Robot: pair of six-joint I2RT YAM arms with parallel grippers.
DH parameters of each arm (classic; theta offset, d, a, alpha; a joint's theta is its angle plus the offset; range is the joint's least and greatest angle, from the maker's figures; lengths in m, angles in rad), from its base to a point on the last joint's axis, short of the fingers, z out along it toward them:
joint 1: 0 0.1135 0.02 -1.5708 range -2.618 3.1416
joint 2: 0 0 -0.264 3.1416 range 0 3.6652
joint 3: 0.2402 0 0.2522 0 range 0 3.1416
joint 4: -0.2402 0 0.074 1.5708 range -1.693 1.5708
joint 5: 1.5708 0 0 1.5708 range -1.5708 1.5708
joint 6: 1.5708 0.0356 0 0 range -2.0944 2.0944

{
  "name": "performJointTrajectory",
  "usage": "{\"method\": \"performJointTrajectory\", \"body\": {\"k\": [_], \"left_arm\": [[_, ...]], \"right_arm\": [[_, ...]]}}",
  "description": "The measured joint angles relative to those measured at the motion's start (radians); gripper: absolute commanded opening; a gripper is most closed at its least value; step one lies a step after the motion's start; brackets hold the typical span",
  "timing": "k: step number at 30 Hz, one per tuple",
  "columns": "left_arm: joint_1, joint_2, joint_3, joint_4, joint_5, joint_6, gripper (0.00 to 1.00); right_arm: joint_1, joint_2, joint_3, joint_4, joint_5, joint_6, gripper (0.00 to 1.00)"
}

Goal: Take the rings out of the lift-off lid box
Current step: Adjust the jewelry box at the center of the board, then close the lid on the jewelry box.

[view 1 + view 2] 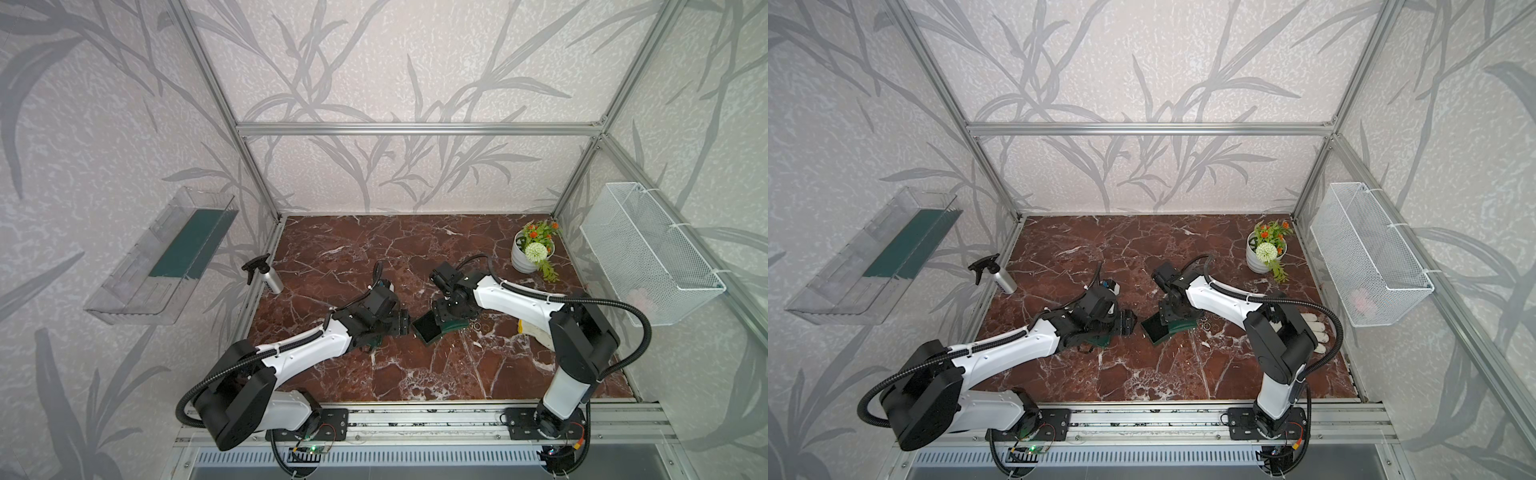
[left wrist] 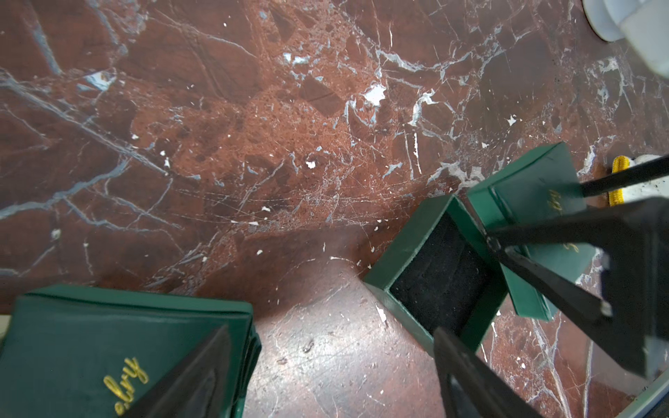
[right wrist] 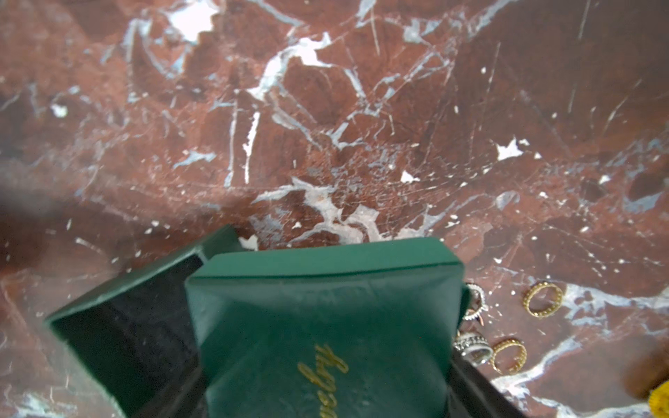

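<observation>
Jaws clamped on the green lid [image 3: 325, 318], the right gripper [image 1: 441, 320] held it right beside the open box [image 3: 126, 336], whose black lining showed. The left gripper [image 2: 331, 327] was released, jaws spread wide, one finger over a second green box [image 2: 90, 343]. The rings [image 3: 508, 356], gold and silver, lay on the marble table [image 2: 253, 144] just beside the lid, outside the open box. Farther back stood a spray bottle [image 1: 272, 278] and a flower pot [image 1: 524, 259].
</observation>
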Motion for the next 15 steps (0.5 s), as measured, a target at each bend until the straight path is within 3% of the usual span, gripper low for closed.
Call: {"method": "performJointTrajectory", "body": {"k": [15], "left_arm": [[0.001,-0.004,0.0,-0.014,-0.016,-0.013,0.86]], "right_arm": [[0.084,-0.04,0.002,0.016,0.007,-0.142,0.81]]}}
